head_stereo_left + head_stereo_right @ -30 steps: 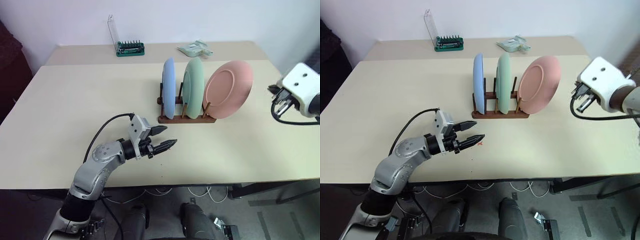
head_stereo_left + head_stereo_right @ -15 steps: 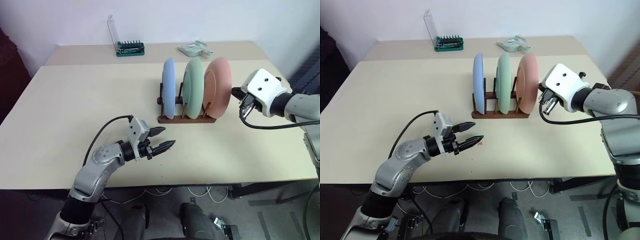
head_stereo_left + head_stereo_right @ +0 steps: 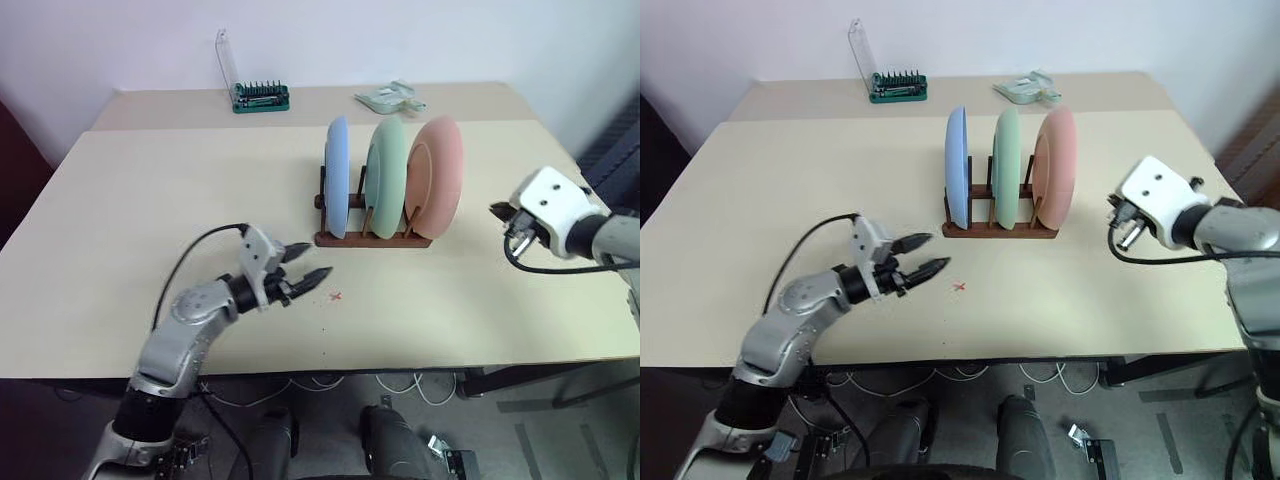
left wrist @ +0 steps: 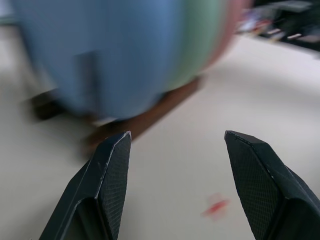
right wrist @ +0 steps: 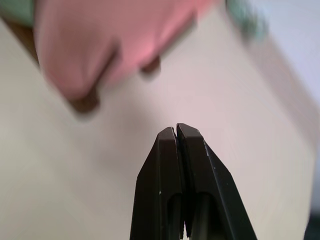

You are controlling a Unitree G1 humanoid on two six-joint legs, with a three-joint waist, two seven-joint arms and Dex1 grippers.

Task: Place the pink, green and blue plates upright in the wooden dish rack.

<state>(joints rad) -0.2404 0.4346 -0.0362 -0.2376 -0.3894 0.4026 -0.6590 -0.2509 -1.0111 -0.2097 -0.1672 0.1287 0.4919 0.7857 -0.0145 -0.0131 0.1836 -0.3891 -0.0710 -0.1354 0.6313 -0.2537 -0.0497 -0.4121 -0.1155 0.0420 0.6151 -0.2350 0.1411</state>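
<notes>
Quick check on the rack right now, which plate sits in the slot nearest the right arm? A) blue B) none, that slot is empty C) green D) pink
D: the pink plate stands upright at the end of the wooden dish rack toward the right gripper, with the green plate in the middle and the blue plate at the far end.

No readable text, labels, brands or numbers anywhere. Only sign: small red cross mark (image 3: pixel 335 296) on the table (image 3: pixel 150 210), lower centre of frame, nothing legible on it.
</notes>
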